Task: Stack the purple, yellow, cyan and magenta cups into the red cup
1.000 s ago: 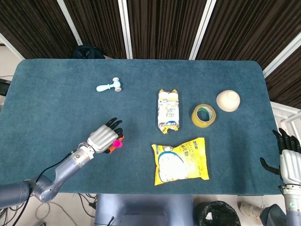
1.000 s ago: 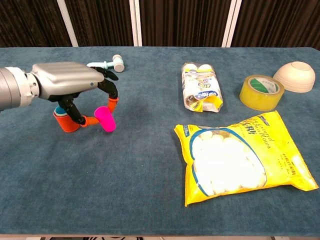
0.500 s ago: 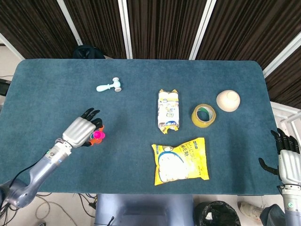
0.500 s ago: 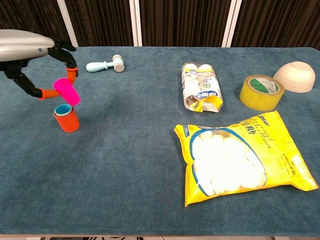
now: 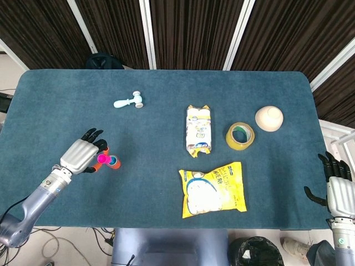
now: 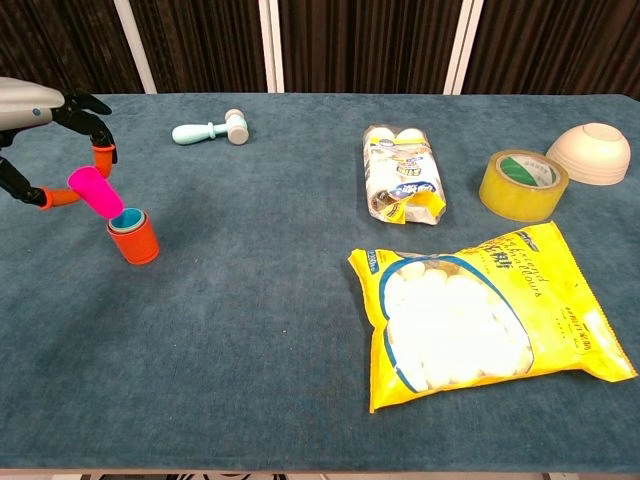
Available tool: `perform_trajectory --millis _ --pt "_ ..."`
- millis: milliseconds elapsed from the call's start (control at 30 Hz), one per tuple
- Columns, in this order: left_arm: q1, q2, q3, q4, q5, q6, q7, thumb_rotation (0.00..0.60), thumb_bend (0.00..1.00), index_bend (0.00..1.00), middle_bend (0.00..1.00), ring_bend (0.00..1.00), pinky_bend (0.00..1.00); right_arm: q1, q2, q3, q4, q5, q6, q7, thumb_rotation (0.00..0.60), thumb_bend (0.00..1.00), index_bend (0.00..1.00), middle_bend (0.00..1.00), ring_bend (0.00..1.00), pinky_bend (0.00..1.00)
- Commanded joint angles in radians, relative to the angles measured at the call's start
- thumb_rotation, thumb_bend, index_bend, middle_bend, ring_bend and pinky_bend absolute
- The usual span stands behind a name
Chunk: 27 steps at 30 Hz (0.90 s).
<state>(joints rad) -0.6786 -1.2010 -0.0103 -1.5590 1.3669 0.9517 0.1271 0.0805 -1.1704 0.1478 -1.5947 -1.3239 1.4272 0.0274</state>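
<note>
Left hand [image 6: 40,140] at the near-left of the blue cloth-covered table [image 5: 166,94], pinching a small magenta plastic cup [image 6: 95,192] between orange-tipped fingers [image 6: 100,153]. Cup held tilted, its lower end just above and to the left of the stack's opening, evidently to line its base up with that opening before lowering. Small red plastic cup [image 6: 135,240] standing upright on the table directly beside the hand, with a cyan cup rim [image 6: 128,216] showing inside it; purple and yellow cups not distinguishable, presumably nested beneath the cyan one. Judged stage: last cup of the stack, not yet seated. Next move likely to call for righting the magenta cup and centring it over the cyan rim, since a tilted entry could catch the edge or tip the light red cup. Right hand [image 5: 339,185] at the far right edge of the table, well apart from the cups, fingers spread and grasping nothing, kept clear of the working side. Unrelated items spread across the middle and right: pale blue toy hammer [image 5: 130,101], yellow snack bag [image 5: 213,189], narrow packet of buns [image 5: 198,130], roll of yellow tape [image 5: 240,136], overturned cream bowl [image 5: 269,118].
</note>
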Motion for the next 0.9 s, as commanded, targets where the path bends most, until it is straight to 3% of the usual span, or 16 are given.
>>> perform_trajectory --millis 33,500,700,900 --pt "-0.008 -0.022 -0.002 0.027 0.012 -0.009 0.001 0.600 0.35 0.48 0.29 0.00 0.00 0.001 -0.002 -0.001 0.001 -0.001 -0.001 -0.003 0.600 0.33 0.11 0.04 0.10 0.00" --pt "-0.018 -0.067 -0.005 0.071 0.019 -0.034 -0.001 0.600 0.34 0.45 0.28 0.00 0.00 0.001 -0.002 0.001 0.005 0.003 -0.003 0.002 0.600 0.32 0.11 0.04 0.10 0.00" --pt "-0.024 -0.050 0.010 0.065 0.011 -0.073 0.017 0.600 0.32 0.21 0.23 0.00 0.00 0.001 -0.001 0.000 0.003 0.003 -0.003 0.000 0.600 0.32 0.11 0.04 0.10 0.00" --pt "-0.028 -0.023 -0.002 0.036 -0.012 -0.082 0.030 0.600 0.30 0.09 0.20 0.00 0.00 0.002 -0.003 0.000 0.003 0.004 -0.004 -0.003 0.600 0.32 0.11 0.04 0.10 0.00"
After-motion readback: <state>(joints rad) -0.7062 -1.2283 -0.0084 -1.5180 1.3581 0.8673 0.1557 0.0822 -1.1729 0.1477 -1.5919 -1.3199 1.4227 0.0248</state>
